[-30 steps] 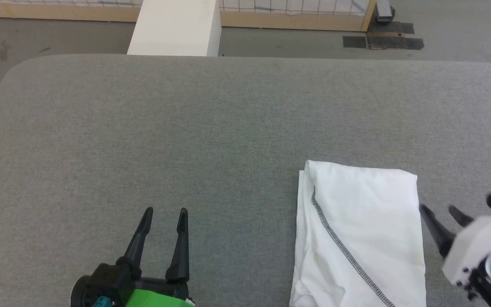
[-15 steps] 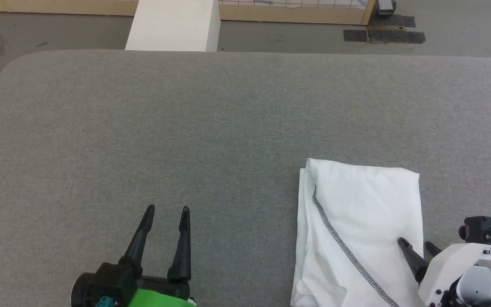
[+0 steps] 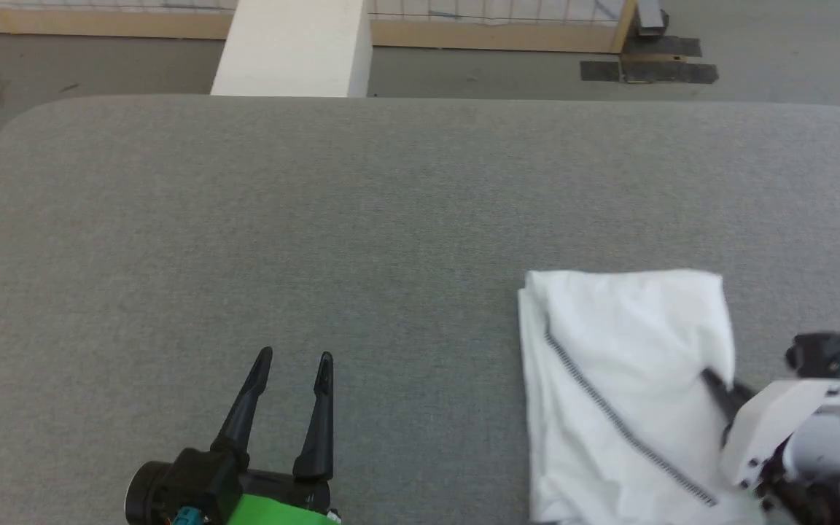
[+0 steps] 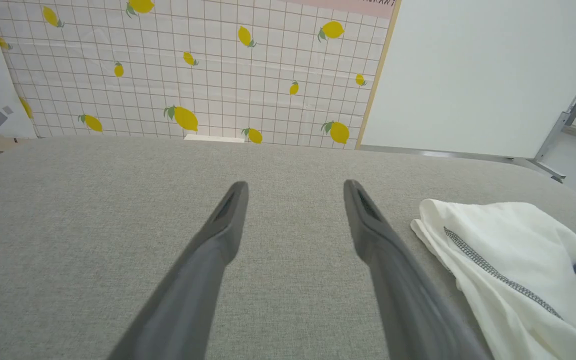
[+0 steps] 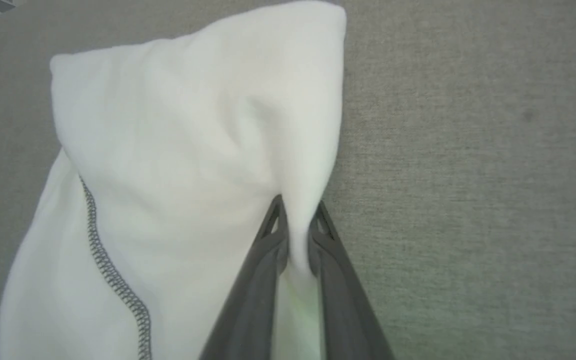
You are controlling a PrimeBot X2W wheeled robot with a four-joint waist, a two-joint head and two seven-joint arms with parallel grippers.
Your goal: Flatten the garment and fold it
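Pinching a raised ridge of the garment point(image 5: 183, 150) at its right edge with the right pincer point(image 5: 298, 212) — fingers pressed together on thin white cloth, plain from the right wrist view. Folded into a bundle at the near right of the grey tabletop point(image 3: 318, 219), with a grey zigzag seam point(image 3: 609, 415) running diagonally across the top layer. At the near left, well apart from the cloth, the left pincer point(image 3: 294, 357), spread and empty.

Could go wrong on the lift. Cannot tell how many layers sit in the pinch, so might haul the whole bundle across the tabletop instead of peeling one layer open. Might also lose the grip: thin fabric, probably slippery, caught only by a narrow fold near the fingertips. With nothing pinning the left side, likely to drag and bunch rather than spread flat. Might pull new creases into the cloth if tugged sideways at a slant.

As for writing: no brand, tag or print to read on the cloth faces on show. Beyond the tabletop, in the left wrist view, a gridded wall point(image 4: 133, 60) dotted with yellow lemons point(image 4: 183, 117) and, at the very top, a pink strip point(image 4: 338, 4) with cut-off letters — too cropped to read.
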